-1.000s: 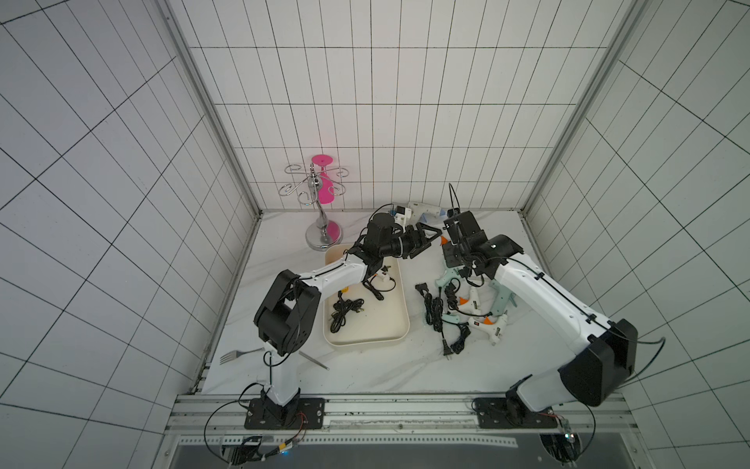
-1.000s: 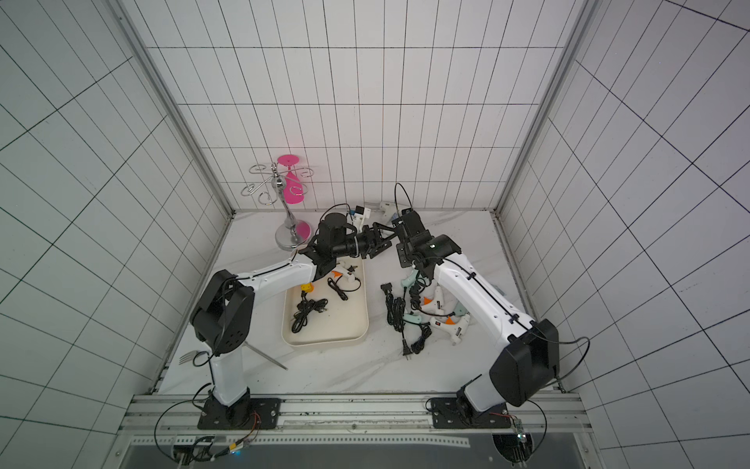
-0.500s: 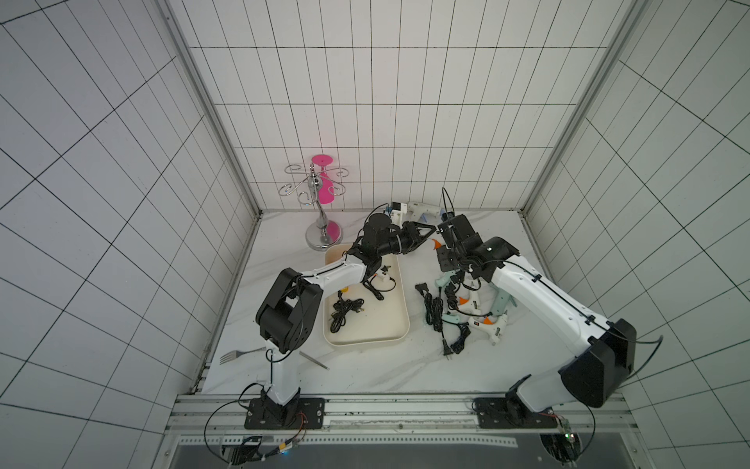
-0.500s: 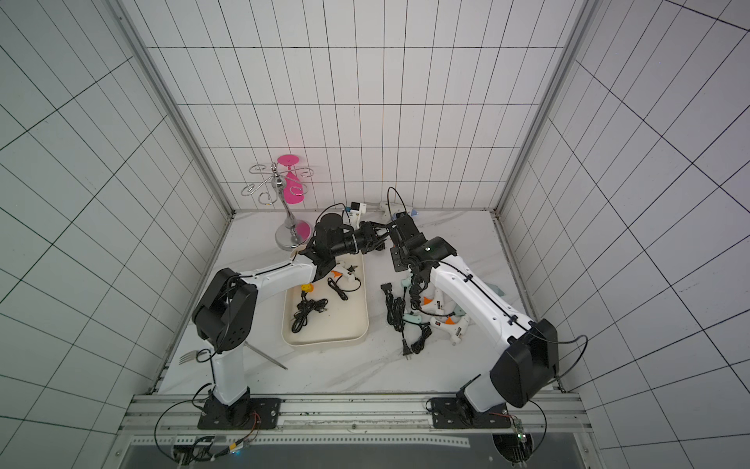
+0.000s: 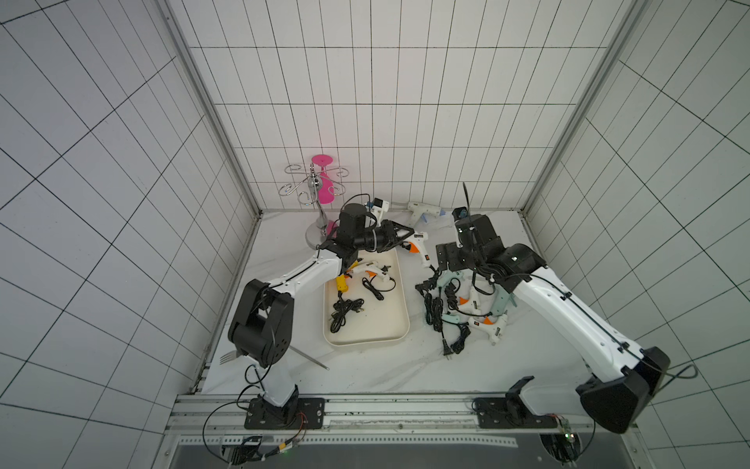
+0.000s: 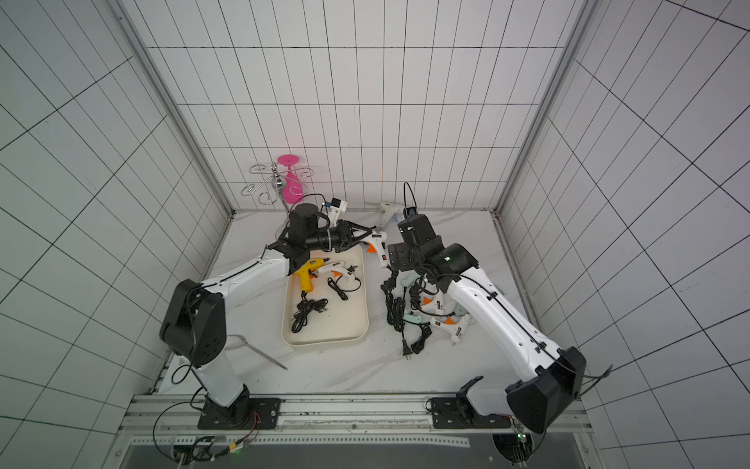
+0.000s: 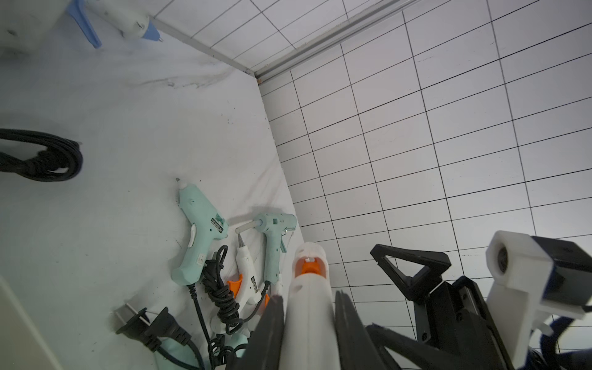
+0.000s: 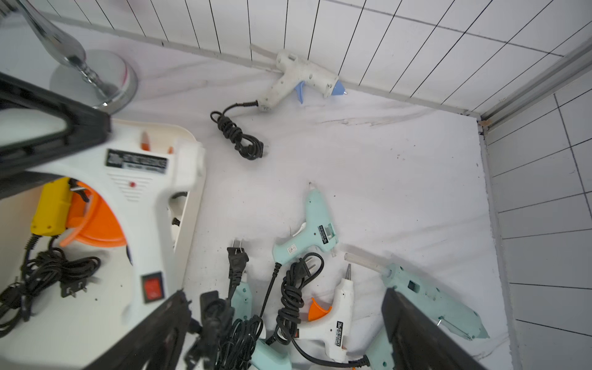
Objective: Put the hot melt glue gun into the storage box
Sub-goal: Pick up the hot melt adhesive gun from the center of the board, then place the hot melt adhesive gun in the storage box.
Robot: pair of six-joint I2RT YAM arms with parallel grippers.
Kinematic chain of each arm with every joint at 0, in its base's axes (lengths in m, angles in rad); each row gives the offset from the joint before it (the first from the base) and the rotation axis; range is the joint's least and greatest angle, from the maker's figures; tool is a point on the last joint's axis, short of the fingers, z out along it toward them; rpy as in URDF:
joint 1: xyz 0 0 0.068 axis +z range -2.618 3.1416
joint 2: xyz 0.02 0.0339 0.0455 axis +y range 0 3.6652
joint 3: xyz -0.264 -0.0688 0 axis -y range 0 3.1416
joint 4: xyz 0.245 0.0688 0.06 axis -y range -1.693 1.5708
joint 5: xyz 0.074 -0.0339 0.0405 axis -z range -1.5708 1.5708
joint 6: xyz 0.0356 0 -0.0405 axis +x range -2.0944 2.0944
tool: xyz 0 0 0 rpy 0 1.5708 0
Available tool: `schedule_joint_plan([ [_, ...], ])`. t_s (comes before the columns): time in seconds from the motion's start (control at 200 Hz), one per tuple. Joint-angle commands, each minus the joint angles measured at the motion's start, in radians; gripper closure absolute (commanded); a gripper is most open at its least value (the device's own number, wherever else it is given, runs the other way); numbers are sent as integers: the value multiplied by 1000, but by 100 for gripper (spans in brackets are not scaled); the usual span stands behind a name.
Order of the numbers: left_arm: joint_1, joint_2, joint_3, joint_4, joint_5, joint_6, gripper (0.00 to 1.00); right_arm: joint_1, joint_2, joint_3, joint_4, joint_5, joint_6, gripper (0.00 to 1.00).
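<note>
A white hot melt glue gun with an orange trigger (image 5: 418, 247) (image 6: 375, 243) (image 7: 309, 288) (image 8: 134, 192) hangs over the far right corner of the cream storage box (image 5: 381, 316) (image 6: 324, 341). My left gripper (image 5: 406, 237) (image 7: 309, 304) is shut on its barrel. My right gripper (image 5: 450, 264) (image 8: 285, 333) stands open just right of that gun, above the pile of loose guns (image 5: 466, 300), holding nothing. A yellow gun (image 6: 306, 274) and a white gun (image 6: 339, 272) with coiled cords lie in the box.
Another white gun with a blue trigger (image 5: 424, 211) (image 8: 298, 77) lies by the back wall. A chrome rack with a pink glass (image 5: 320, 191) stands at the back left. A fork (image 5: 231, 357) and a thin rod (image 5: 308, 357) lie near the front left.
My left gripper has closed on the white gun. My right gripper, which held it before, has opened and let go.
</note>
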Motion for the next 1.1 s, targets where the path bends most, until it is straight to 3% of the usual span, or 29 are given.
schedule_joint_plan([
  [0.0,61,-120,-9,-199,81,132,98,-47,-32,-38,38,-31,-13,3],
  [0.095,100,-179,-22,-322,58,221,98,-91,-18,-49,35,-73,-6,3],
  [0.23,179,-187,-108,-335,47,269,98,-138,15,-64,34,-121,23,3],
  [0.42,212,-45,-144,-350,24,389,98,-207,59,-107,-17,-121,115,3],
  [0.724,214,168,-138,-199,-26,412,98,-323,46,-294,-46,-177,224,4],
  [1.094,205,354,-50,3,-43,245,90,-368,189,-393,56,-213,238,12],
])
